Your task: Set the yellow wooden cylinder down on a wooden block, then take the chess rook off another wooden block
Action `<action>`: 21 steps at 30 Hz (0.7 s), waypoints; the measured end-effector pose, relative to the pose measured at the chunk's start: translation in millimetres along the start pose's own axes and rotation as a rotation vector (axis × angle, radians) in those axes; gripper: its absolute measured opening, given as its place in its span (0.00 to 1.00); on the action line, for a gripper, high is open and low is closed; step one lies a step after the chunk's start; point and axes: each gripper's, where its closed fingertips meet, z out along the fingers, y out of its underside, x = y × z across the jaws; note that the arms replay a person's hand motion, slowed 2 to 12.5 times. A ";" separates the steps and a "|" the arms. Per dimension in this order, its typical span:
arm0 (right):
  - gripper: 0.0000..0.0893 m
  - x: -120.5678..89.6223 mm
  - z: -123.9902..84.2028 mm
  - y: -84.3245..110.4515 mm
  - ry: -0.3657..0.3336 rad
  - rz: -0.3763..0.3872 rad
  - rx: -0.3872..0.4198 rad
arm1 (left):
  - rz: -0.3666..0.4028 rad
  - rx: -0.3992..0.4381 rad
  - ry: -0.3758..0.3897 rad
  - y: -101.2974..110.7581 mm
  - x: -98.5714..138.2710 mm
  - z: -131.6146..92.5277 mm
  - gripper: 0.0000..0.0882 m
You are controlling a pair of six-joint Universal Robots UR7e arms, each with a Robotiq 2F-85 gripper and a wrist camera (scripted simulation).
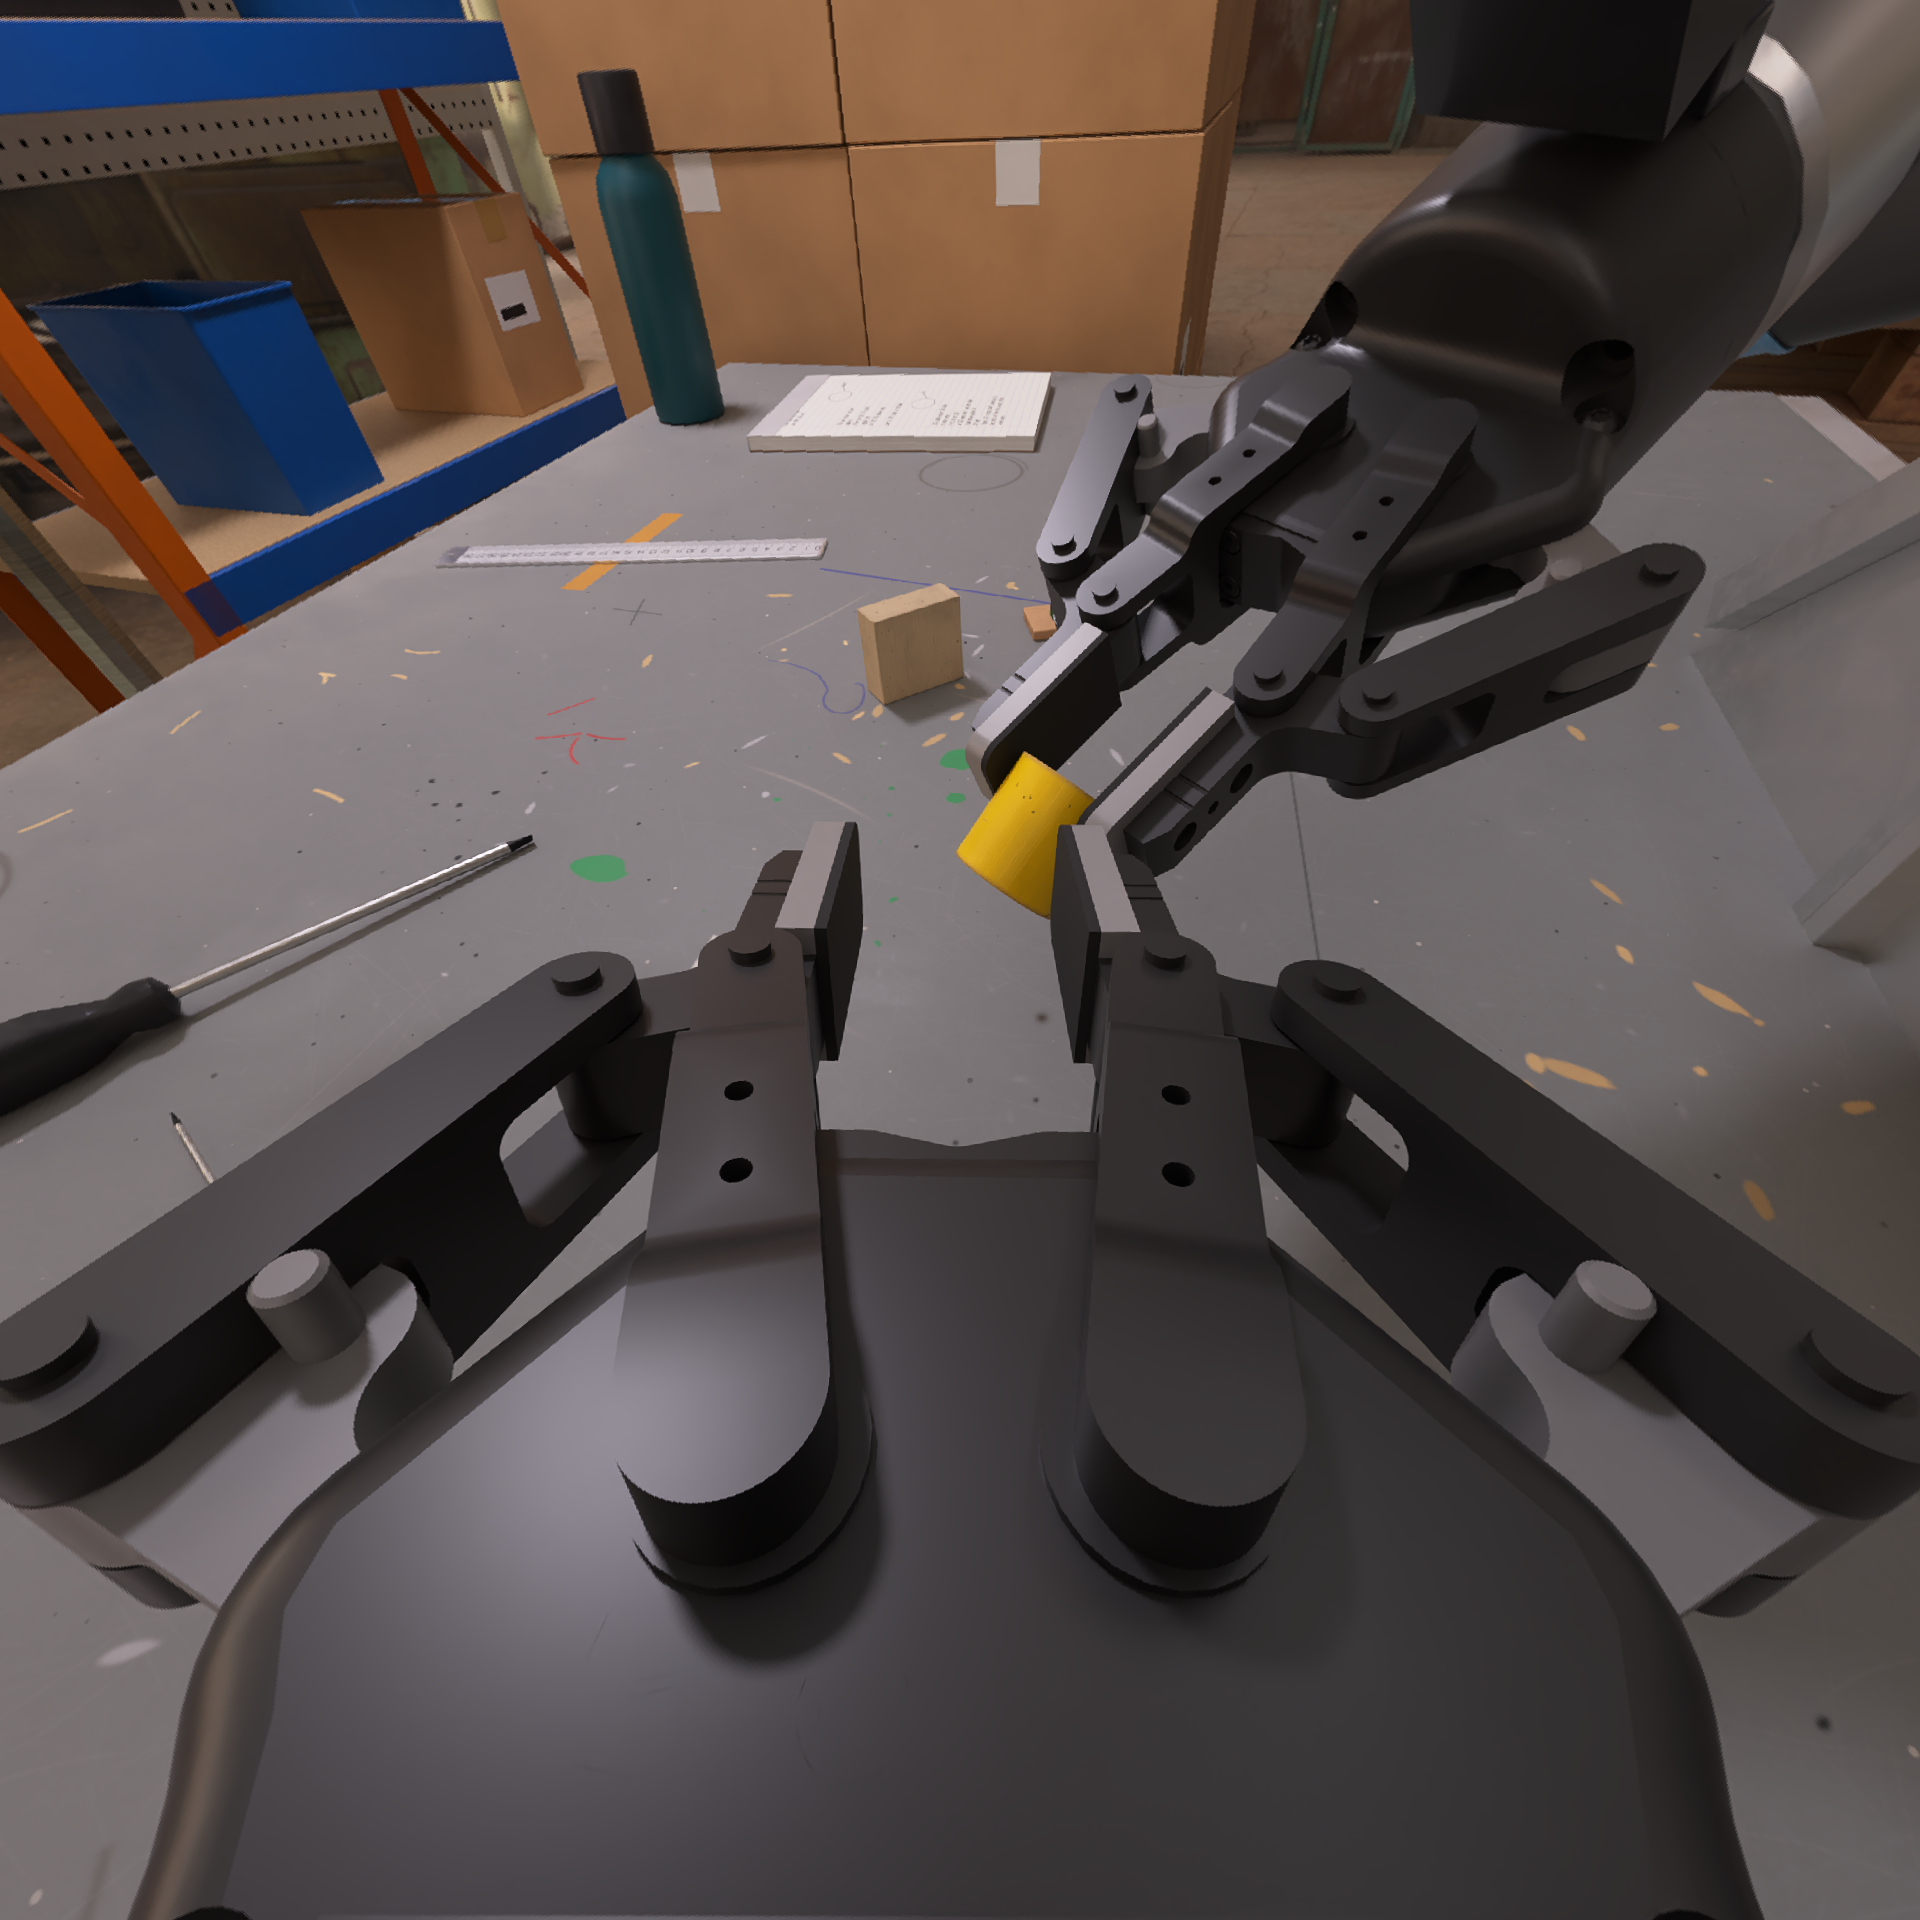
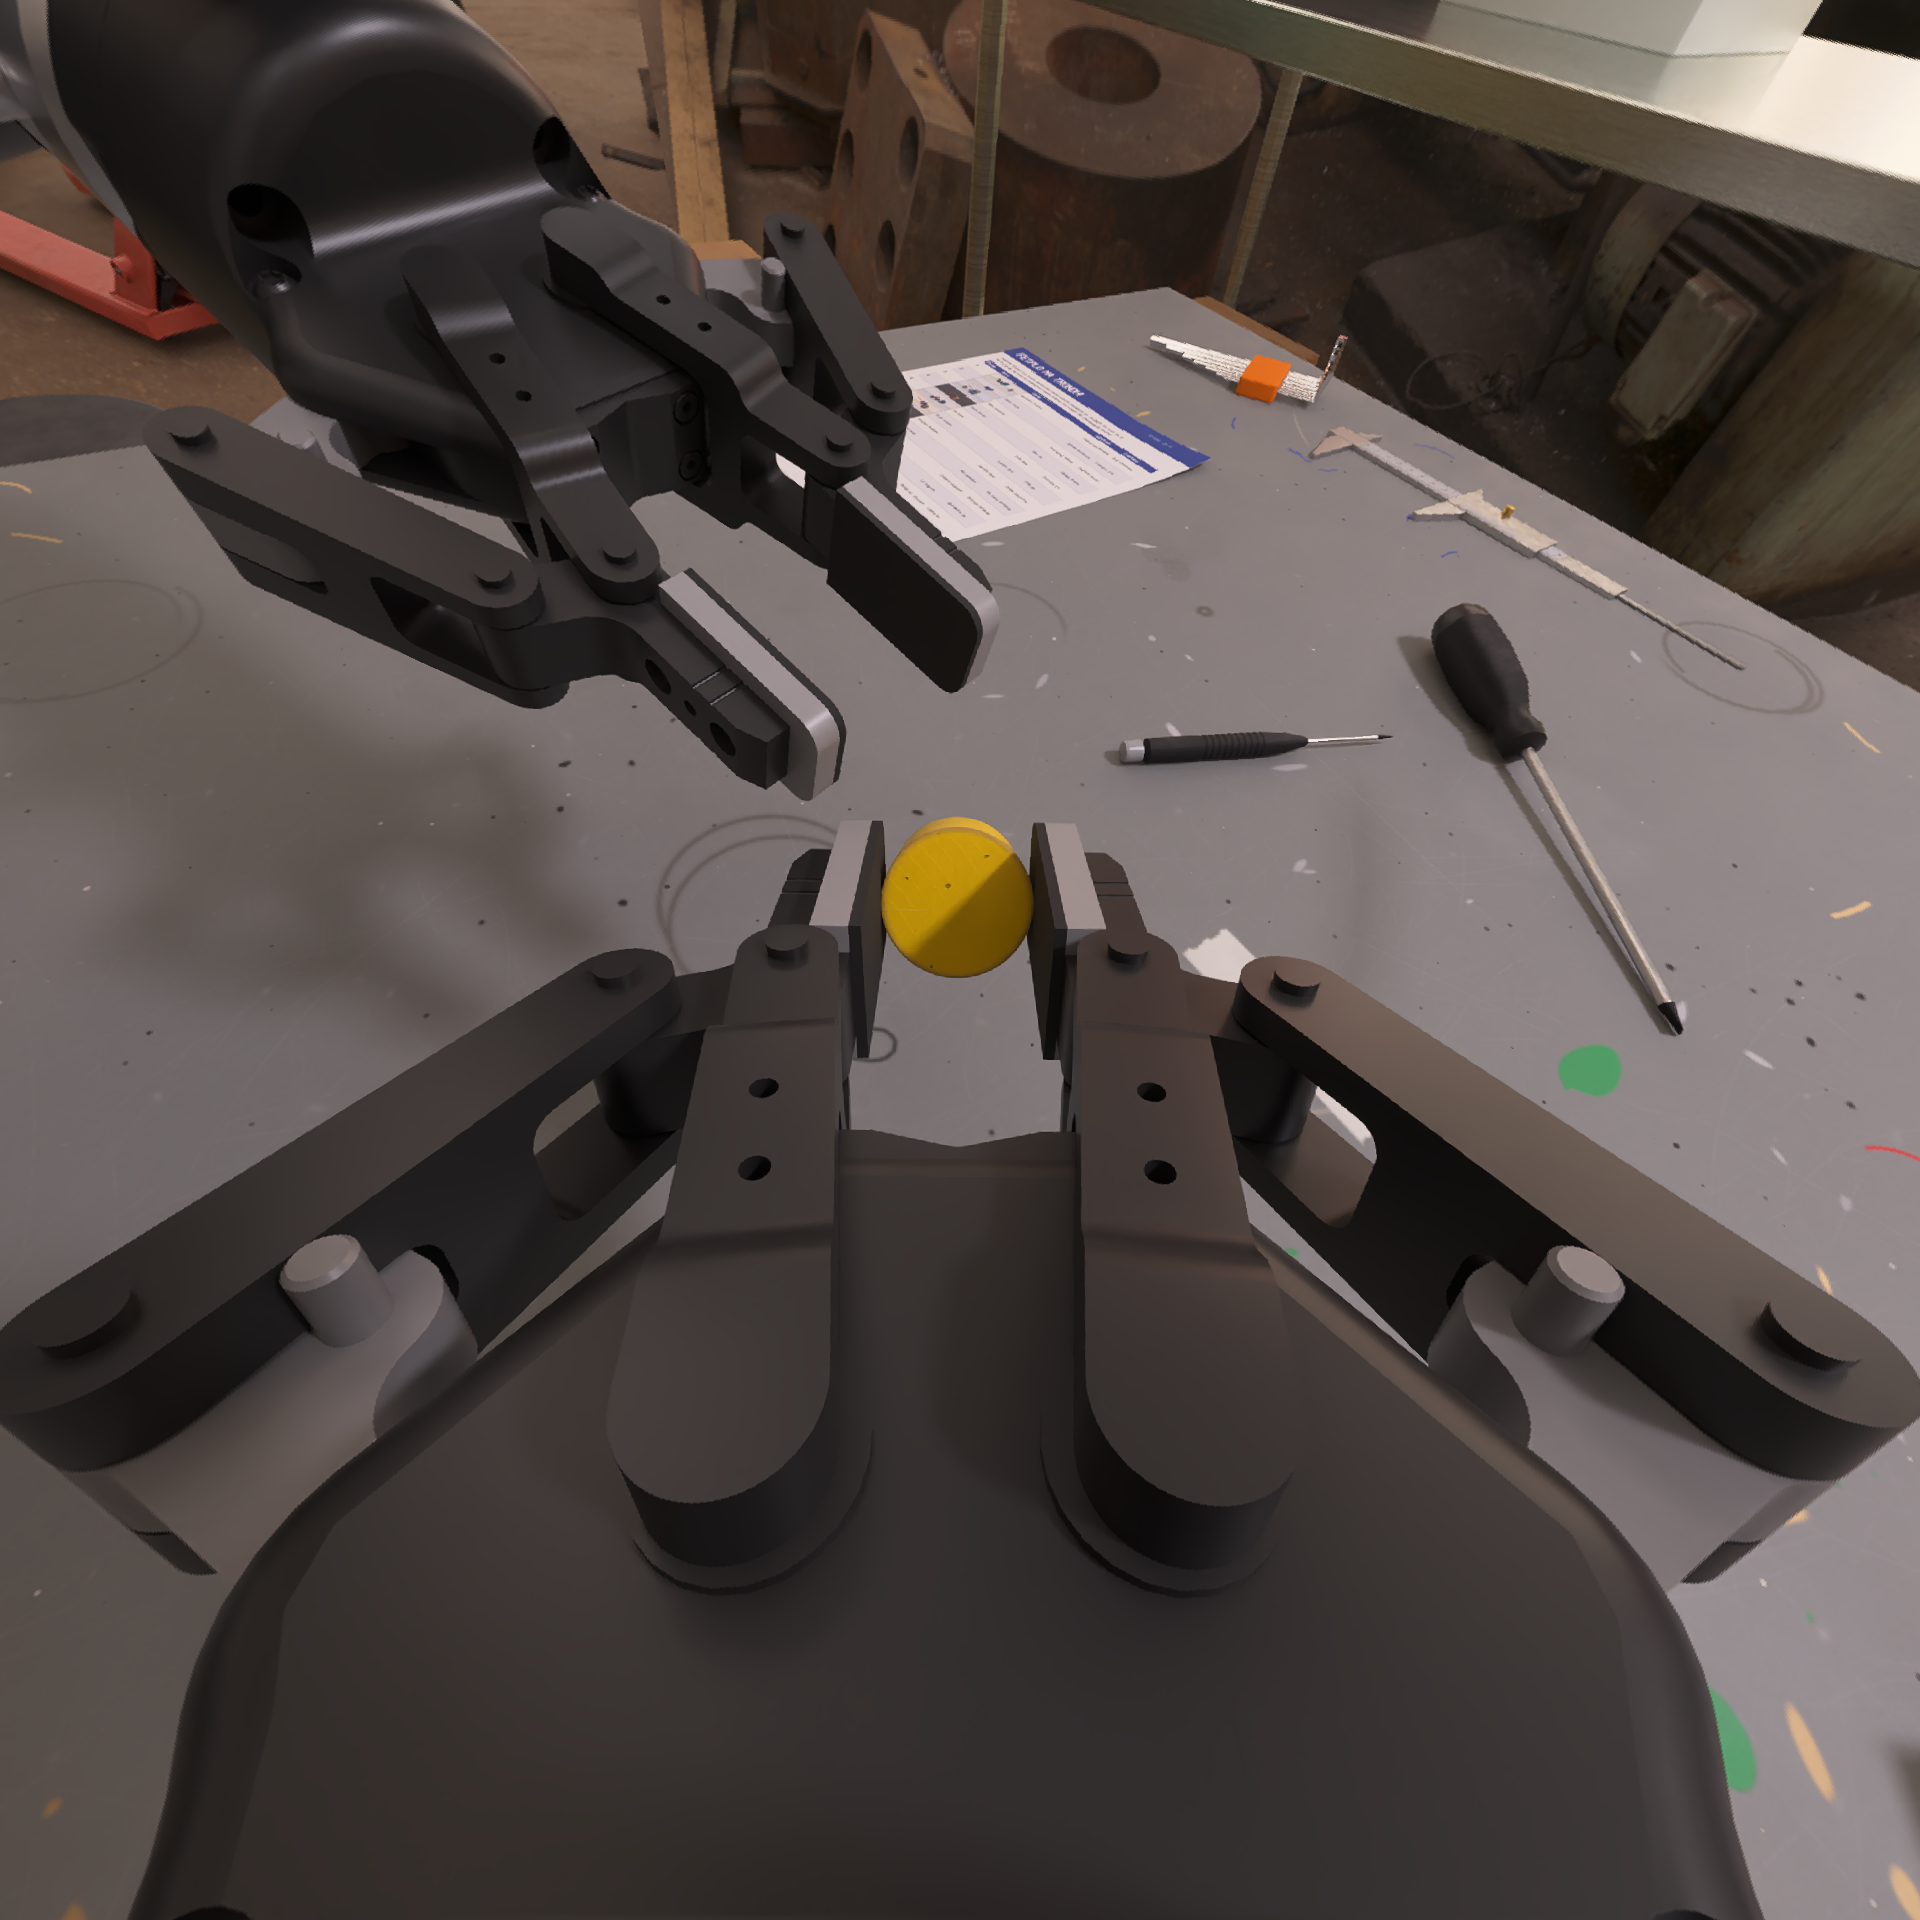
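Note:
My right gripper (image 2: 956,883) is shut on the yellow wooden cylinder (image 2: 956,902), its pads on both sides, and holds it above the grey table (image 2: 1299,935). In the left wrist view the cylinder (image 1: 1018,836) hangs tilted in the right gripper (image 1: 1049,795), just ahead of my left gripper's right fingertip (image 1: 1081,883). My left gripper (image 1: 961,904) is open and empty; it also shows in the right wrist view (image 2: 899,707), just beyond the cylinder. A light wooden block (image 1: 912,642) stands on the table farther back. No chess rook is in view.
A teal bottle (image 1: 655,260), a notepad (image 1: 904,412) and a ruler (image 1: 634,554) lie at the far side. A long screwdriver (image 1: 260,951) lies to the left. A printed sheet (image 2: 1039,447), a small screwdriver (image 2: 1236,745), a caliper (image 2: 1507,520) and a small tan piece (image 1: 1039,621) also lie on the table.

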 end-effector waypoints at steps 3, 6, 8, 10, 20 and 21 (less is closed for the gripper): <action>0.28 0.4 0.4 0.5 0.002 0.006 0.000 | -0.010 0.007 -0.002 -0.1 -0.5 0.2 0.38; 0.28 0.3 0.8 0.9 0.002 0.010 0.001 | -0.016 0.010 -0.001 0.1 -0.5 0.5 0.38; 0.28 0.3 1.0 1.2 0.003 0.013 0.001 | -0.017 0.011 -0.001 0.6 -0.5 0.7 0.38; 0.28 0.5 1.2 1.4 0.004 0.017 0.002 | -0.017 0.013 -0.002 0.7 -0.7 0.8 0.38; 0.28 1.1 1.9 1.3 0.003 0.045 0.011 | -0.014 0.026 -0.014 -0.7 -1.8 0.8 0.38; 0.28 0.9 1.9 1.2 0.002 0.048 0.012 | -0.014 0.027 -0.015 -0.7 -1.8 0.8 0.38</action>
